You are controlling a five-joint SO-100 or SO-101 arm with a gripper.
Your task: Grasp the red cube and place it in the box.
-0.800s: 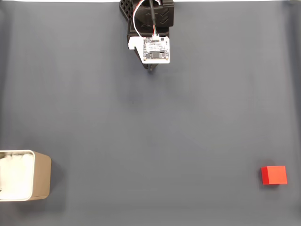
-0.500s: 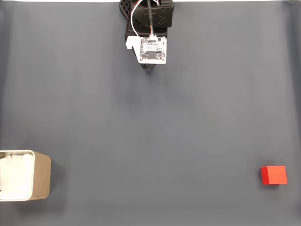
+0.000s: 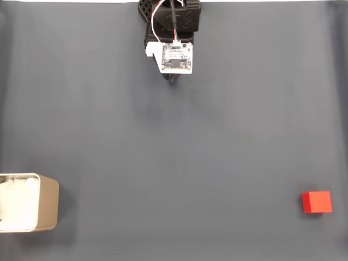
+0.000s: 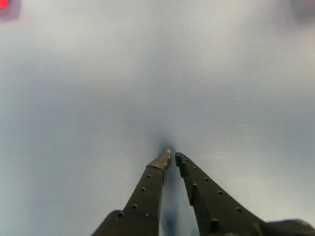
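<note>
Cube: small red cube (image 3: 316, 202) sits on the gray table (image 3: 174, 152) near the lower right edge of the fixed view; a red blur (image 4: 9, 6) shows in the wrist view's top left corner.
Box: tan box (image 3: 27, 202) with a white rim at the lower left edge, well apart from the cube.
Gripper: gripper (image 4: 172, 157) at top center of the fixed view, far from both; its two dark fingers nearly meet at the tips, holding nothing.

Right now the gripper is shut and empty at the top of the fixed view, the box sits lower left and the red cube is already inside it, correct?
Not quite. The red cube lies on the mat at lower right in the fixed view, far from the box. The gripper is shut and empty.
</note>
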